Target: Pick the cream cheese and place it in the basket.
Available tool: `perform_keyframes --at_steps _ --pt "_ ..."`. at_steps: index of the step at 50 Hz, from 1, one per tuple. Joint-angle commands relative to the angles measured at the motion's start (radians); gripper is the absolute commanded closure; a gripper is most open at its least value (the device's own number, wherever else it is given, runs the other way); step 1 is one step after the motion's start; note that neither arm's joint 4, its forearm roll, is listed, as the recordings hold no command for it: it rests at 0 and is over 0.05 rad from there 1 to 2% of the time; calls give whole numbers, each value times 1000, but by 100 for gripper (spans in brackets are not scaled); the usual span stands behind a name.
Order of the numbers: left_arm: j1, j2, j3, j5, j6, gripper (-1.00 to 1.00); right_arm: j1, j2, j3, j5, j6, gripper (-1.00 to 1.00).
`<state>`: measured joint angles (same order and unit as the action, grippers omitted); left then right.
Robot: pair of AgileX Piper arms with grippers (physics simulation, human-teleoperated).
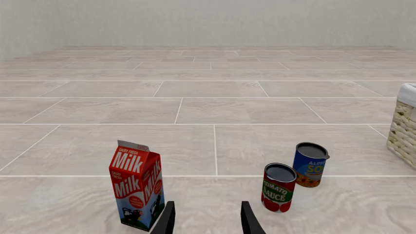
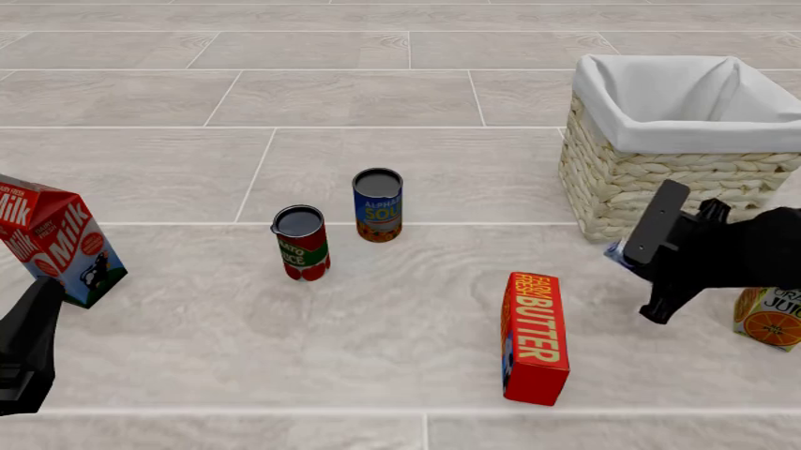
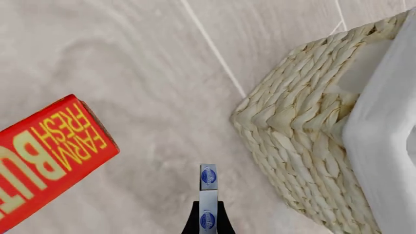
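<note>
Cream cheese (image 3: 207,195): being pinched edge-on between right gripper (image 3: 207,225) jaws, just beside basket (image 3: 293,146) wall, below rim. Risking collision with wicker unless lifted first. Left gripper (image 1: 206,219): idling, jaws spread.

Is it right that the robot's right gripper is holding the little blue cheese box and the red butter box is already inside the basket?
Not quite. The right gripper does hold the cream cheese, but the butter box lies on the floor, outside the basket, as the front view shows.
</note>
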<state>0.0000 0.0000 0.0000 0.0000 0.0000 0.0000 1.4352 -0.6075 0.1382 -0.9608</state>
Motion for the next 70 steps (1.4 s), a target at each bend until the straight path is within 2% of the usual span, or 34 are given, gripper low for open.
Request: perform_keyframes --at_steps 1,7,9,11,13,19,21,22,23,24,26,32,35,36,37,40,43,44,46,48,51,55,57,58,61,64,67,70 --pt "0 0 0 0 0 -100 21 -185 11 73 31 100" --pt "0 0 0 0 0 -100 33 -285 6 138 51 100" --pt "0 0 0 0 0 -100 46 -324 -16 171 89 100" --pt "0 0 0 0 0 -100 59 -349 -15 189 95 100" --pt "0 0 0 0 0 -100 78 -373 -31 215 139 100" --pt "0 0 0 0 0 -100 101 -422 -38 231 196 100" --pt "0 0 0 0 0 -100 123 -442 -53 249 235 100" --pt "0 0 0 0 0 -100 145 -462 -78 271 283 100" --pt "0 0 0 0 0 -100 158 -482 -94 281 306 100" --pt "0 0 0 0 0 -100 159 -483 -94 282 306 100" --pt "0 0 0 0 0 -100 225 -516 -157 339 432 100" --pt "0 0 0 0 0 -100 247 -556 -240 368 499 100" --pt "0 0 0 0 0 -100 254 -561 -258 376 512 100" --pt "0 0 0 0 0 -100 277 -574 -287 392 552 100" --pt "0 0 0 0 0 -100 278 -579 -307 398 563 100" --pt "0 0 0 0 0 -100 272 -580 -360 409 599 100" --pt "0 0 0 0 0 -100 256 -576 -385 404 594 100" --pt "0 0 0 0 0 -100 243 -569 -430 402 642 100" --pt "0 0 0 0 0 -100 227 -564 -449 388 649 100" --pt "0 0 0 0 0 -100 211 -550 -477 376 698 100" --pt "0 0 0 0 0 -100 189 -529 -498 342 729 100" --pt "0 0 0 0 0 -100 165 -490 -509 303 735 100" --pt "0 0 0 0 0 -100 156 -460 -534 287 783 100" --pt "0 0 0 0 0 -100 125 -426 -552 263 769 100" --pt "0 0 0 0 0 -100 98 -376 -589 249 797 100" --pt "0 0 0 0 0 -100 83 -320 -621 237 803 100" --pt "0 0 0 0 0 -100 42 -259 -660 220 839 100" --pt "0 0 0 0 0 -100 4 -200 -689 199 842 100"
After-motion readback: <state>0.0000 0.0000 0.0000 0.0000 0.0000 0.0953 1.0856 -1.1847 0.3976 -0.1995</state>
